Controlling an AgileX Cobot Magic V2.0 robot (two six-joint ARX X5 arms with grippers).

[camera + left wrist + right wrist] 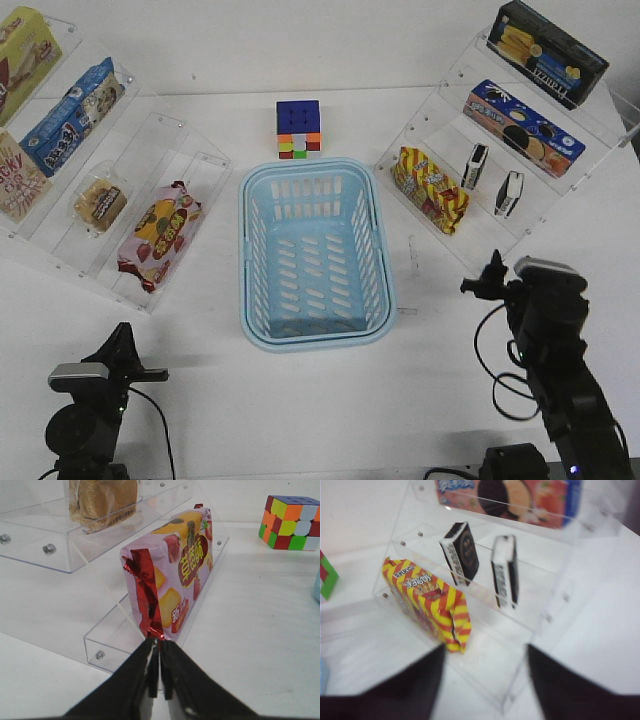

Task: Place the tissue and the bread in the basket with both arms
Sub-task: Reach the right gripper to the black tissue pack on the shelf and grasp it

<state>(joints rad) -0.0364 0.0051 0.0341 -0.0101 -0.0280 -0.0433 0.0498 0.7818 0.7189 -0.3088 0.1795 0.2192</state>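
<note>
The tissue (477,166), a small flat black-faced pocket pack with white edges, stands on edge on the middle step of the clear acrylic rack (560,190) by the desk's right edge, and a second like pack (509,194) stands just beside it: two in all. It looks light and slightly soft, its film probably slippery, so a pinch across the flat faces near the upper edge seems safest. The bread (100,203), a small tan-brown bun in clear wrapper with a dark label, lies among other snacks on the matching rack (60,262) at the left edge; it should be light and easily crushed, best held gently by its sides. One large light blue slotted plastic basket (247,270) sits at mid-desk, nothing in it. The right gripper (485,680) hangs with its jaws spread wide, facing the tissue packs past one yellow-red striped snack bag (432,602). The left gripper (159,667) is clenched on nothing, its tips at the red crimped seam of one pink-red biscuit packet (170,575); whether they touch, I cannot tell. One colourful puzzle cube (298,129) stands behind the basket toward the far edge. Neither item is yet grasped.
</note>
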